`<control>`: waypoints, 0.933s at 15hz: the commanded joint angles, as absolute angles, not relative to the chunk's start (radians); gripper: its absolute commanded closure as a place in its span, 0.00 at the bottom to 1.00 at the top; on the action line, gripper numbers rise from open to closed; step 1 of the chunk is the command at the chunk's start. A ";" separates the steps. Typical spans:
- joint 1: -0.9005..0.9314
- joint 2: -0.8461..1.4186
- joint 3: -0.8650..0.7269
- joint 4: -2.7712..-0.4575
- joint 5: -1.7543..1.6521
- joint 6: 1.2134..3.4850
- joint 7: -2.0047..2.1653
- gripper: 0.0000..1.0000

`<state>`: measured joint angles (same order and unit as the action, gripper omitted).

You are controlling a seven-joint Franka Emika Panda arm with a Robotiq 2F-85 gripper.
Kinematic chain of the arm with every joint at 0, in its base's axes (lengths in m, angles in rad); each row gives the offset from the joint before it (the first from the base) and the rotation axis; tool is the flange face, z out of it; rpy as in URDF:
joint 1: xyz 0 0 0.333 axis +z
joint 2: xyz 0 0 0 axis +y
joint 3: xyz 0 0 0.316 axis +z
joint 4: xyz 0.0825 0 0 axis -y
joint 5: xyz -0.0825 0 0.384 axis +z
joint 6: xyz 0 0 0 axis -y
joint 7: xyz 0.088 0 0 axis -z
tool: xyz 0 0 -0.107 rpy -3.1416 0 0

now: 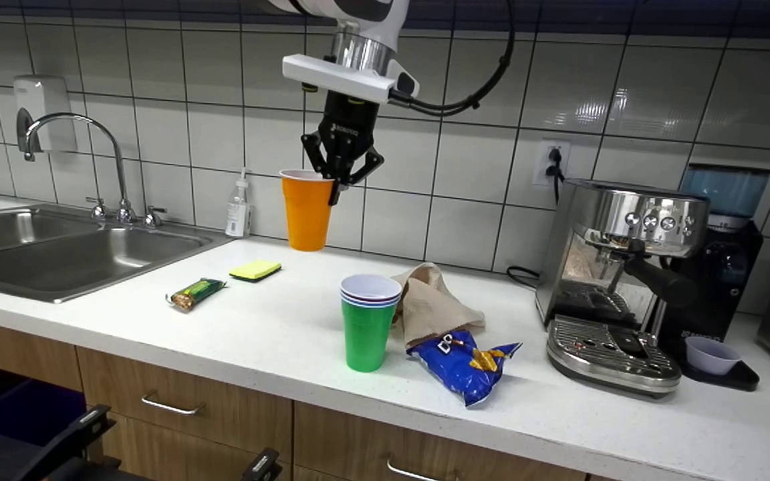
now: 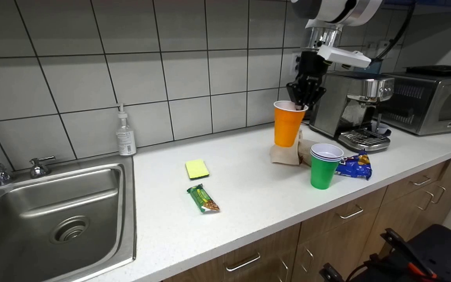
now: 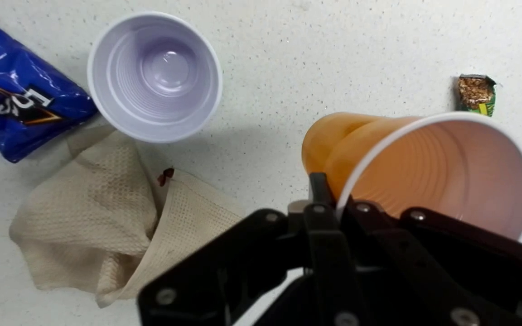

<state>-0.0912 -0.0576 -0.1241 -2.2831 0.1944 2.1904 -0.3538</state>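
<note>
The white desk runs through both exterior views, along a tiled wall. A steel sink is set into its left end; toward the right stand a boxy metal oven and, smaller, a coffee machine. The pincer is closed on the rim of an orange cup, nipping it from inside and out.

A rumpled beige cloth lies on the desk, with a blue snack bag beside it. Just beside both, a green cup stands upright, several rims layered at its top. The orange cup, mouth upward, hangs in the air above the desk, apart from the green one.

A clear pump bottle stands at the sink's corner by the wall. Between sink and cups lie a green-wrapped snack bar and, near it, a yellow sponge with a dark underside.
</note>
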 commanded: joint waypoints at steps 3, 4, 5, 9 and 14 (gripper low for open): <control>-0.120 -0.130 -0.164 -2.309 0.140 2.116 -0.367 0.99; -0.125 -0.135 -0.169 -2.311 0.121 2.112 -0.359 0.99; -0.130 -0.142 -0.175 -2.314 0.102 2.109 -0.352 0.99; -0.147 -0.142 -0.192 -2.315 0.045 2.110 -0.332 0.99; -0.165 -0.136 -0.209 -2.323 0.010 2.110 -0.307 0.99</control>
<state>-0.1475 -0.1106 -0.2087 -2.3079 0.0446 2.1360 -0.3432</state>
